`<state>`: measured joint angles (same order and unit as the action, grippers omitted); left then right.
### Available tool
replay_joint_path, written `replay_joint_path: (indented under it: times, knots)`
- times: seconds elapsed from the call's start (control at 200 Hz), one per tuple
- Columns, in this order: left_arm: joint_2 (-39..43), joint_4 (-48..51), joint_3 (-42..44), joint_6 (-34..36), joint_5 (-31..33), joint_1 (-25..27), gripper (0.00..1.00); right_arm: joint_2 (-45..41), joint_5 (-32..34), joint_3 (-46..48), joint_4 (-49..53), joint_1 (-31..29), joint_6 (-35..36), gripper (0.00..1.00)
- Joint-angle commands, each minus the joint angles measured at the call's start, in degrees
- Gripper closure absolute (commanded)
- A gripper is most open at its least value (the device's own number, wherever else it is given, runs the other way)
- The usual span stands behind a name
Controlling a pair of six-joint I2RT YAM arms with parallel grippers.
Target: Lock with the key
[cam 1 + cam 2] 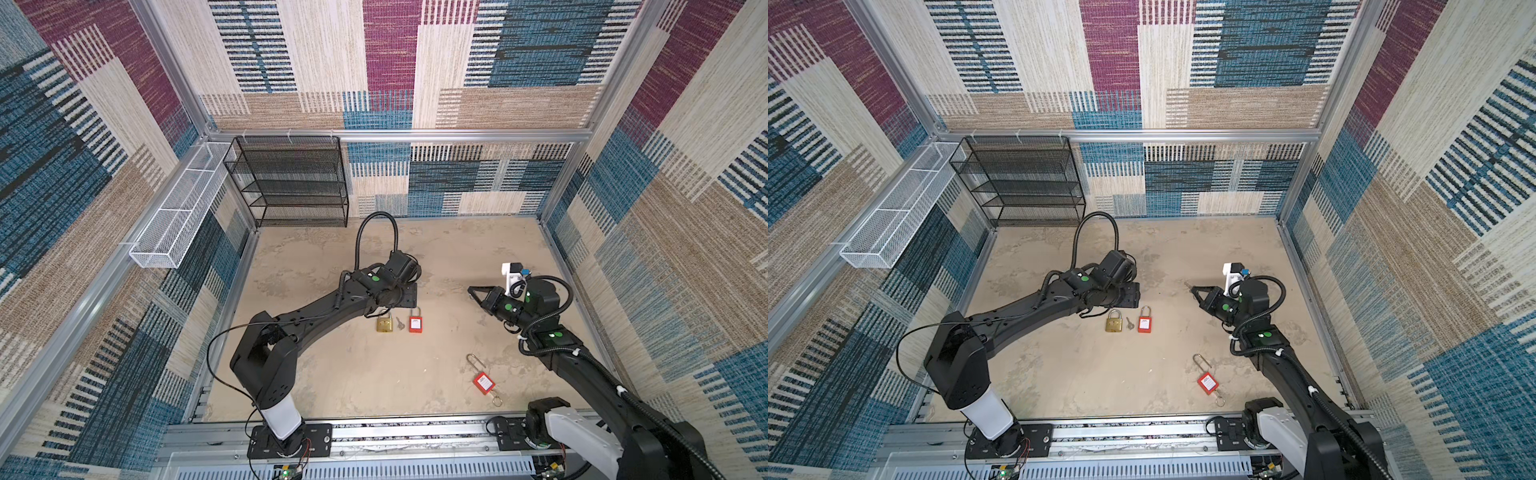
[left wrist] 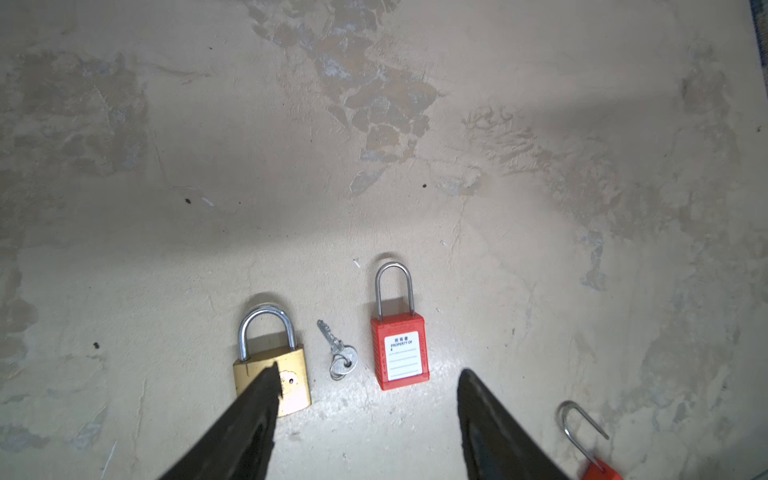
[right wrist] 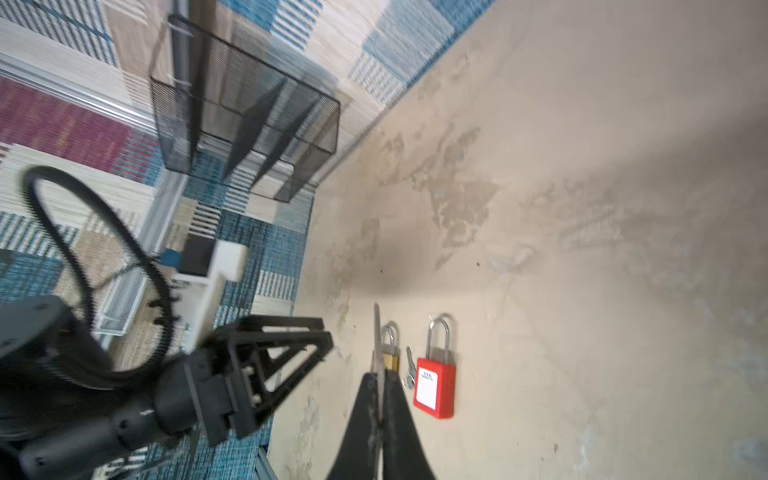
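progress: early. A key is gripped but sits in no padlock; choosing the lock, inserting and turning are all left, by my reading.
surface (image 1: 332,374): one, beige and mottled; carries three padlocks and one loose key.
black mesh rack (image 1: 291,183): one, back-left corner.
white mesh basket (image 1: 174,224): one, on the left wall.
left gripper (image 2: 368,399): jaws wide, empty, above the two middle padlocks.
right gripper (image 3: 378,380): pinched tight on the held key (image 3: 377,328), raised toward the right edge, well apart from every padlock.
padlocks: three. The brass padlock (image 1: 385,324) and short red padlock (image 1: 415,323) lie near mid-surface, shackles seated. The long-shackle red padlock (image 1: 482,381) lies near the front-right corner, one leg seemingly free.
keys: three. The loose key (image 2: 338,353) lies between the middle pair, touching neither.
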<state>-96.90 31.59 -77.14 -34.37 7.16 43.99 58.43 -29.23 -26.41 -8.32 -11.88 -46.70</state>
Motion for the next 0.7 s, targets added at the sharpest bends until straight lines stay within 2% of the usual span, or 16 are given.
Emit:
replay_joint_path:
  times: [0.0,0.11,0.195,0.286,0.561,0.691]
  knots:
    - [1.67,-2.19,1.21,-0.86,-0.52,-0.13,0.31,4.20,4.84,2.43,-5.55,-4.17,-1.37,1.00]
    - [3.15,-2.63,2.15,-0.91,-0.59,-0.13,0.31,10.80,7.65,3.42,-7.71,-9.00,-2.67,1.00]
    - [4.25,-2.43,2.61,-0.83,-0.06,-0.30,0.31,12.90,11.39,5.37,-10.62,-12.21,-5.87,1.00]
    - [4.92,-1.42,2.92,-0.89,1.02,-0.31,0.31,15.01,12.40,6.29,-14.17,-14.40,-7.97,1.00]
    - [5.41,-0.79,3.45,-0.59,1.37,-0.31,0.32,19.91,13.46,7.33,-20.01,-15.63,-11.35,0.99]
    - [5.55,-1.23,3.94,-0.80,1.06,-0.31,0.32,22.59,11.78,7.28,-23.51,-15.72,-12.69,0.98]
